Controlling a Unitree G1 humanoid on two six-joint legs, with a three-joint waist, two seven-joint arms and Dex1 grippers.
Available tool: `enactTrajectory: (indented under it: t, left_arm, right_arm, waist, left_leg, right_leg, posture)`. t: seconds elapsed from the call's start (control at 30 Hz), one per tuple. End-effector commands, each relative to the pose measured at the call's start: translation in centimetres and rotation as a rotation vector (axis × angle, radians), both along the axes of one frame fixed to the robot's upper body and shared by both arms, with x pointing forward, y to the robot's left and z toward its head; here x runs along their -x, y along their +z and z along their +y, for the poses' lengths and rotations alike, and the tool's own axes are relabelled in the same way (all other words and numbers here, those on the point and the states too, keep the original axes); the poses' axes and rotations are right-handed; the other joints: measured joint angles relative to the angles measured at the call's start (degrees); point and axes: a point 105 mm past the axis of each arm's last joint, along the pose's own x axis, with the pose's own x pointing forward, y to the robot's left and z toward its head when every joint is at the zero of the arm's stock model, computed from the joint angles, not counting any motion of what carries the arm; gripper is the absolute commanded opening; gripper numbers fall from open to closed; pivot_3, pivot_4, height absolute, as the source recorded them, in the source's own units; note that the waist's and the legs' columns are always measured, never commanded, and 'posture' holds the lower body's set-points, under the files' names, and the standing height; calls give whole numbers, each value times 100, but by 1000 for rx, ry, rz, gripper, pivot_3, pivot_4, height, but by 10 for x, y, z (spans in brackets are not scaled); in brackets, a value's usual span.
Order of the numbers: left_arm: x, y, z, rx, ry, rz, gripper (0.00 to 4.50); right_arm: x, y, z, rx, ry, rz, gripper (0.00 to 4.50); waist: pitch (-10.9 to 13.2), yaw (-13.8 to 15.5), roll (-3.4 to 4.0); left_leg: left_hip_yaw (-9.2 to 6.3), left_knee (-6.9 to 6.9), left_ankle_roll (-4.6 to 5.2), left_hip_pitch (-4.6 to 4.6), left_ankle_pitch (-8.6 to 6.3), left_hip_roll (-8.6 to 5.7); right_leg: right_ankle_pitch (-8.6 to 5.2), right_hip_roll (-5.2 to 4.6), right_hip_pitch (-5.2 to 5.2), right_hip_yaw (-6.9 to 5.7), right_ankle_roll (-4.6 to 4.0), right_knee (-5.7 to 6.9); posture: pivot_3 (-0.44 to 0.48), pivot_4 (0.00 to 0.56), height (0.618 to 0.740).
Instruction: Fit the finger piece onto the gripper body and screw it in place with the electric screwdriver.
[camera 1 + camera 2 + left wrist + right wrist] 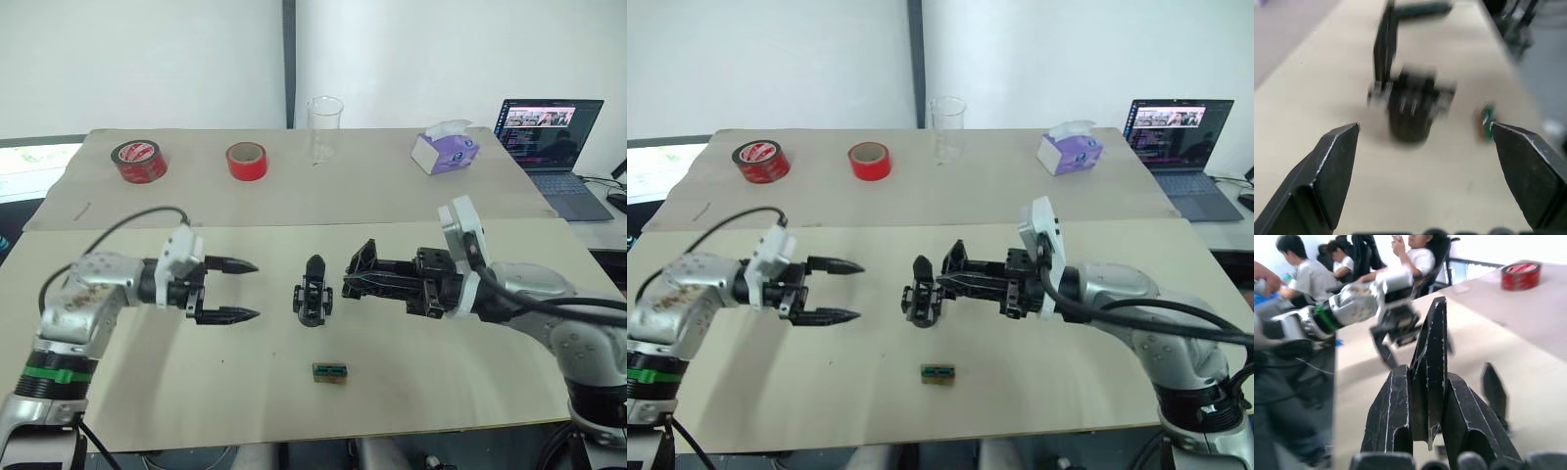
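1. Gripper body [313, 293] stands on the tan table [411, 392], upright, its one pointed finger rising from the top; long axis vertical. All places below are taken from it.
2. Finger piece [1430, 377] is clamped between the right gripper's [355, 274] two fingers, just to the right of the gripper body. In the right wrist view its long axis stands upright across the fingers, tapered tip pointing up above them.
3. Right arm reaches in level from the right, wrist low over the table, fingers aimed leftward at the gripper body; whether the tips touch it cannot be told.
4. Left gripper [235, 290] sits a short way left of the gripper body, apart from it, claw spread wide and holding nothing, both points aimed rightward at it.
5. Left forearm lies roughly level, coming in from the left edge.
6. Small green-brown block [330, 373] lies flat on the table nearer the robot than the gripper body, well apart.
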Motion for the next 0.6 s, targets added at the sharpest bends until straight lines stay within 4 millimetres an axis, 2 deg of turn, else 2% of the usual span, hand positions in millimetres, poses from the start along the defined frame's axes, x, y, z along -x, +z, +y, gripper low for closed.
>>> enactTrajectory:
  t: [0.03,0.17,0.4,0.6]
  left_arm:
    - [-10,-15,-8,-9,22,-47,4500]
    - [-18,-37,-28,-11,18,-33,4500]
    - [-21,-51,-62,18,-19,-10,4500]
    - [-27,-60,-76,3,-12,-35,4500]
  right_arm:
    - [-2,-1,-3,16,15,-145,424]
    - [-3,-10,-4,53,26,-184,423]
    - [-2,-14,-1,70,29,-200,422]
    - [-1,-15,0,77,21,-196,422]
  waist:
    - [0,28,0]
    - [0,20,0]
    - [0,1,0]
    - [0,11,0]
  left_leg:
    - [-2,4,0,-3,0,-1]
    - [-2,14,0,-6,0,0]
    - [-5,13,0,-3,0,2]
    - [-6,14,0,-1,0,2]
  right_leg:
    - [1,0,0,-3,1,1]
    - [8,2,0,-2,3,4]
    - [10,6,-1,-3,5,13]
    - [10,5,0,-3,4,15]
  posture:
    - [0,150,740]
    - [0,150,740]
    - [0,150,740]
    - [0,150,740]
